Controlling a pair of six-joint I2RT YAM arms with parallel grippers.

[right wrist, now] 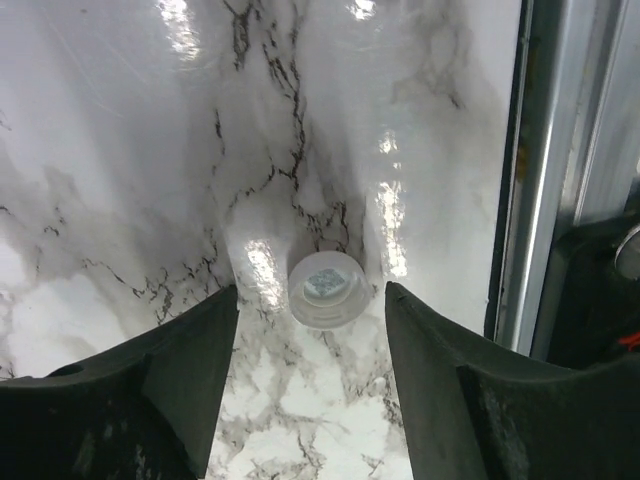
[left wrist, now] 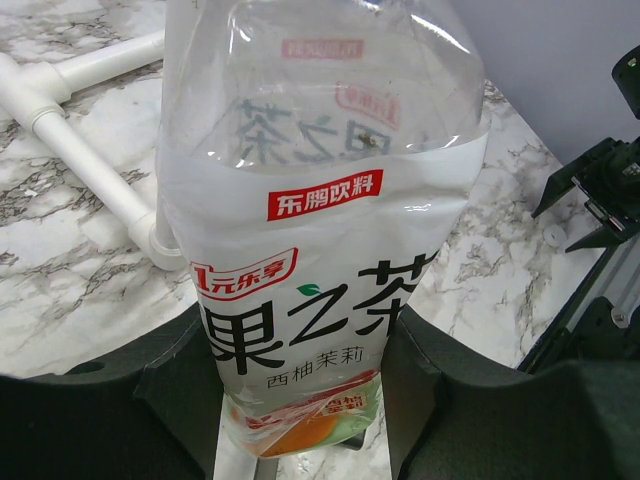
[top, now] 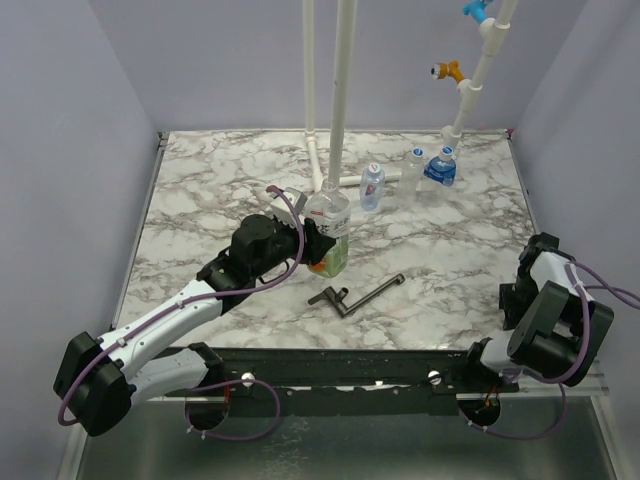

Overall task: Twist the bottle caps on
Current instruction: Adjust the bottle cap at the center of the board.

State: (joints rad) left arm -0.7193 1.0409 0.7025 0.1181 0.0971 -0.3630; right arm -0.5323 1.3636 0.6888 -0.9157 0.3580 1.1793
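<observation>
The left gripper (left wrist: 298, 340) is clenched around a large clear bottle (left wrist: 320, 230). One of its fingers (left wrist: 180, 390) presses each side of the bottle's lower label. The bottle is held upright above the marble table (top: 200, 190), directly between the fingers. Beyond this gripper, past the bottle, lie white pipes (left wrist: 70, 130), and further off stand three smaller bottles (top: 372, 187). To the gripper's right a black T-shaped tool (top: 355, 297) lies flat on the table.

The right gripper (right wrist: 310, 295) points down at the table with its fingers spread and holding nothing. A white cap (right wrist: 326, 288) lies open side up on the marble, level with the fingertips. It sits in the gap between them, touching neither and a little nearer the right-hand finger.
</observation>
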